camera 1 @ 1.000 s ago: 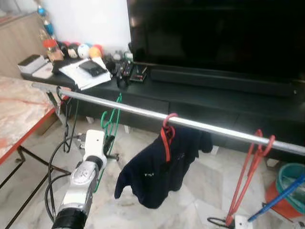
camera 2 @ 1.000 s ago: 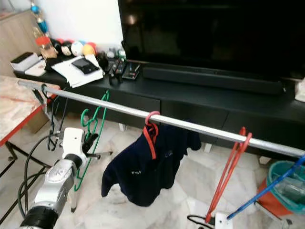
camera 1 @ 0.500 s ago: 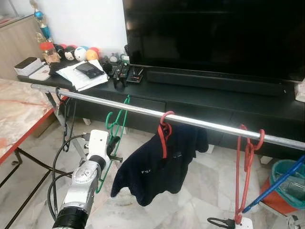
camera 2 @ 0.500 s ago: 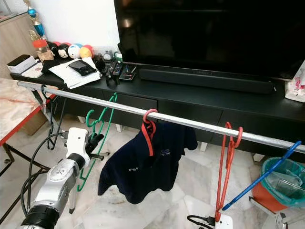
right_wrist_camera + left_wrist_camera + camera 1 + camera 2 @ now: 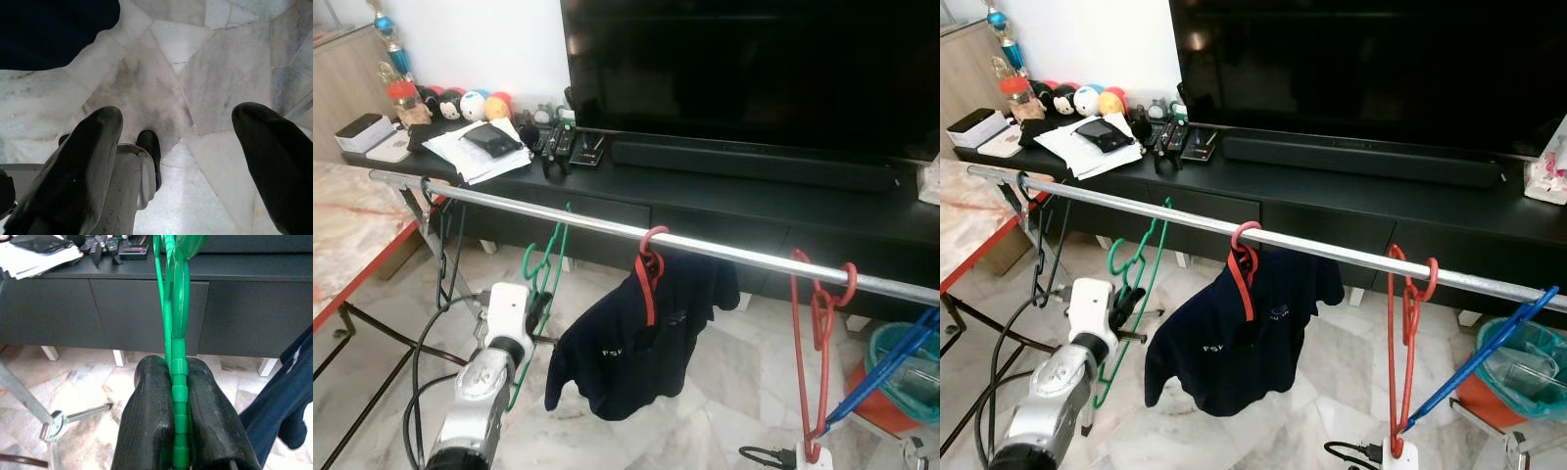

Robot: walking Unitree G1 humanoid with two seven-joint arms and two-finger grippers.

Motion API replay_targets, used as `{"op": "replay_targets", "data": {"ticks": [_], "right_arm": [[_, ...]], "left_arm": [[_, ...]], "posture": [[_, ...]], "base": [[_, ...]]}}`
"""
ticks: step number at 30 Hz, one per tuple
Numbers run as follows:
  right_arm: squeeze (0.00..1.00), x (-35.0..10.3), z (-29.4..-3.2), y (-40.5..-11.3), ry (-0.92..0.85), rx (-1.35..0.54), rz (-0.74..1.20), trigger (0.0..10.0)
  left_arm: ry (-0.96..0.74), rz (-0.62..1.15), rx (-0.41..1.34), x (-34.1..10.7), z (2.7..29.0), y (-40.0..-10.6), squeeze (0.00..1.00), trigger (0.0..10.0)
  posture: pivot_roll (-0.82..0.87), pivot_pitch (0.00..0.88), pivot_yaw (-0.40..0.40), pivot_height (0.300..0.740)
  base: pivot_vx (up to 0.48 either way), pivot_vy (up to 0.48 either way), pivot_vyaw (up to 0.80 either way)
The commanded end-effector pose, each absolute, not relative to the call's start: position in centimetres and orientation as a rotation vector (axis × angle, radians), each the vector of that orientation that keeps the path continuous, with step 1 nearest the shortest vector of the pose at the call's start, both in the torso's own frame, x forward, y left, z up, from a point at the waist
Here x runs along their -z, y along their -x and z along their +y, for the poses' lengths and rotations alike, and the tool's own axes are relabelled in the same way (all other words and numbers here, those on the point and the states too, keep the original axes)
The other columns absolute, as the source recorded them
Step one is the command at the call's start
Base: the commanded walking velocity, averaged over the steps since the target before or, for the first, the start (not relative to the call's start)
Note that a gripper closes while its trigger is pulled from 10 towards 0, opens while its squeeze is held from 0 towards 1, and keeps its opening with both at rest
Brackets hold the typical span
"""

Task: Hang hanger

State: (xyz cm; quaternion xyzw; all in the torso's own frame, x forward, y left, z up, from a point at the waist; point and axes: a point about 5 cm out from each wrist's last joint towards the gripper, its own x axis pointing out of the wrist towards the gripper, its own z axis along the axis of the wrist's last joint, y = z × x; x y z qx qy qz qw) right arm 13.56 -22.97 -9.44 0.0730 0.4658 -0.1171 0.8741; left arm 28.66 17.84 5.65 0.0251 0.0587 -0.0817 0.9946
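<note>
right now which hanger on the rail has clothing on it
The middle red hanger, carrying the dark navy shirt; the green hanger and the other red one are bare.

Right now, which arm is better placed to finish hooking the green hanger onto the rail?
The left. The left gripper is shut on the green hanger, whose hook sits short of the metal rail. The right gripper is open, pointing at the marble floor, holding nothing.

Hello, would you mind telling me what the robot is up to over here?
It is hanging hangers on the metal rail in front of the TV stand. The left gripper is shut on a green hanger whose hook is short of the rail. A red hanger with a dark shirt and an empty red hanger hang further right. The right gripper is open over the floor.
</note>
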Motion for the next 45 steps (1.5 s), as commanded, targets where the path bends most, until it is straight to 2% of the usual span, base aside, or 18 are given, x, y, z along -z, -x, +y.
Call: {"op": "replay_targets", "data": {"ticks": [1, 6, 9, 10, 11, 15, 20, 40, 45], "right_arm": [[0.00, 9.6, -22.8, -13.4, -0.162, 0.249, 0.982, 10.0], [0.00, 9.6, -22.8, -13.4, -0.162, 0.248, 0.983, 10.0], [0.00, 9.6, -22.7, -13.4, -0.164, 0.248, 0.983, 10.0], [0.00, 9.6, -22.7, -13.4, -0.164, 0.248, 0.983, 10.0], [0.00, 9.6, -22.7, -13.4, -0.163, 0.248, 0.983, 10.0], [0.00, 9.5, -22.7, -13.5, -0.165, 0.256, 0.979, 10.0], [0.00, 9.5, -22.7, -13.6, -0.169, 0.265, 0.977, 10.0], [0.00, 9.5, -22.7, -13.7, -0.178, 0.278, 0.975, 10.0], [0.00, 9.5, -22.6, -13.7, -0.178, 0.277, 0.974, 10.0]], "left_arm": [[-0.108, 0.144, 0.142, -4.6, 19.2, -27.3, 0.00, 10.0], [-0.127, 0.293, 0.087, -1.1, 21.3, -24.5, 0.00, 10.0], [-0.140, 0.585, 0.002, 3.6, 23.4, -20.8, 0.00, 10.0], [-0.140, 0.585, 0.002, 3.6, 23.4, -20.8, 0.00, 10.0], [-0.135, 0.681, -0.019, 5.0, 23.9, -19.4, 0.00, 10.0], [-0.111, 0.886, -0.060, 7.5, 24.4, -16.1, 0.00, 10.0], [-0.087, 0.947, -0.110, 8.2, 24.7, -14.8, 0.00, 10.0], [-0.072, 0.946, -0.103, 8.3, 24.1, -15.4, 0.00, 10.0], [-0.071, 0.949, -0.100, 8.4, 24.1, -15.4, 0.00, 10.0]], "posture": [[-0.03, 0.000, 0.048, 0.740], [-0.03, 0.000, 0.049, 0.740], [-0.03, 0.000, 0.050, 0.740], [-0.03, 0.000, 0.050, 0.740], [-0.02, 0.000, 0.049, 0.740], [-0.02, 0.000, 0.046, 0.740], [-0.02, 0.000, 0.046, 0.740], [-0.02, 0.000, 0.051, 0.740], [-0.02, 0.000, 0.052, 0.740]], "base": [[0.000, 0.000, 0.00], [0.000, 0.000, 0.00], [0.000, 0.000, 0.00], [0.000, 0.000, 0.00], [0.000, 0.000, 0.00], [0.000, 0.000, 0.00], [0.000, 0.000, 0.00], [0.000, 0.000, 0.00], [0.254, 0.000, 0.00]]}}
